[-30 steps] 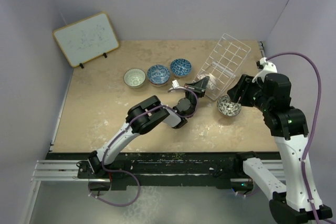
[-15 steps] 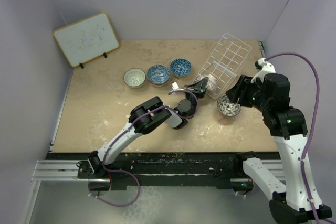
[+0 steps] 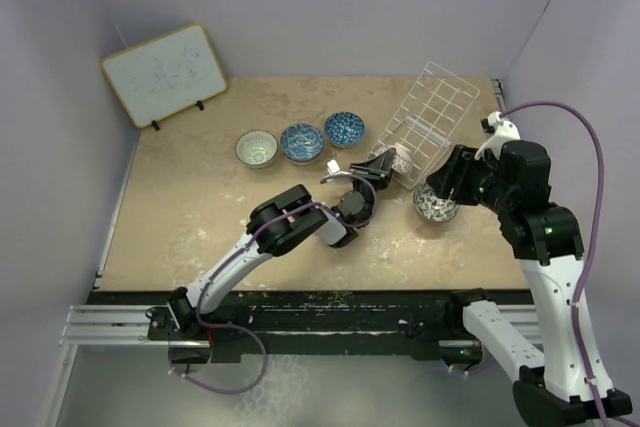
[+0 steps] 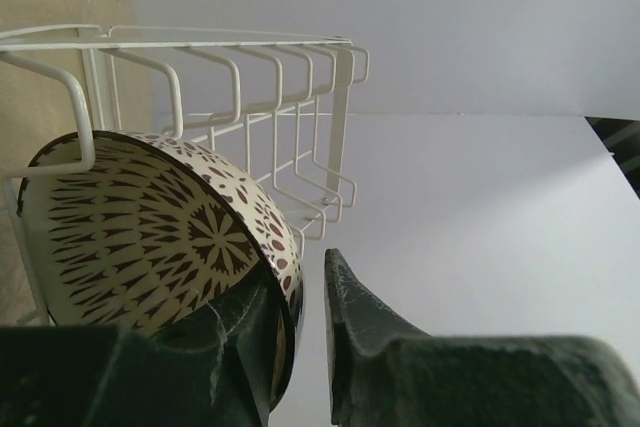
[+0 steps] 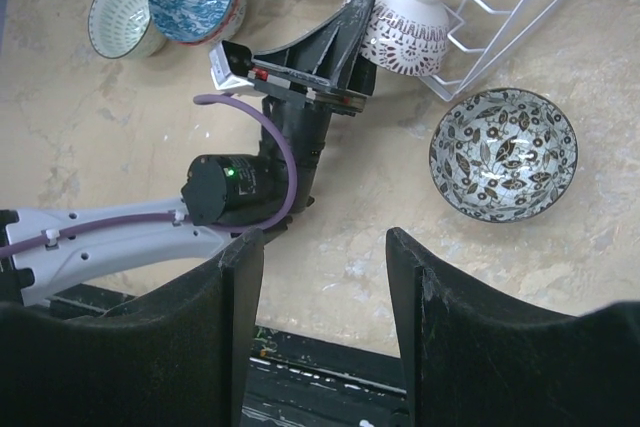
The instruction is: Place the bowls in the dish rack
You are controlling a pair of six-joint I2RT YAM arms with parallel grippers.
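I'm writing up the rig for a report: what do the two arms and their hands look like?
The left arm and right arm both have white links, black joint housings and a loose purple cable. The left hand and right hand each have two dark, wedge-shaped fingers. A green light glows near the left hand.

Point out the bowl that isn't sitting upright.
The brown-patterned bowl in the left claw, tipped on edge at the dish rack; the other four sit upright on the table.

Glossy glazed ceramic bowls (image 5: 503, 154); smooth wht-coated wire dish rack (image 4: 343, 127); matt, mottled stone-look table (image 3: 180, 217).
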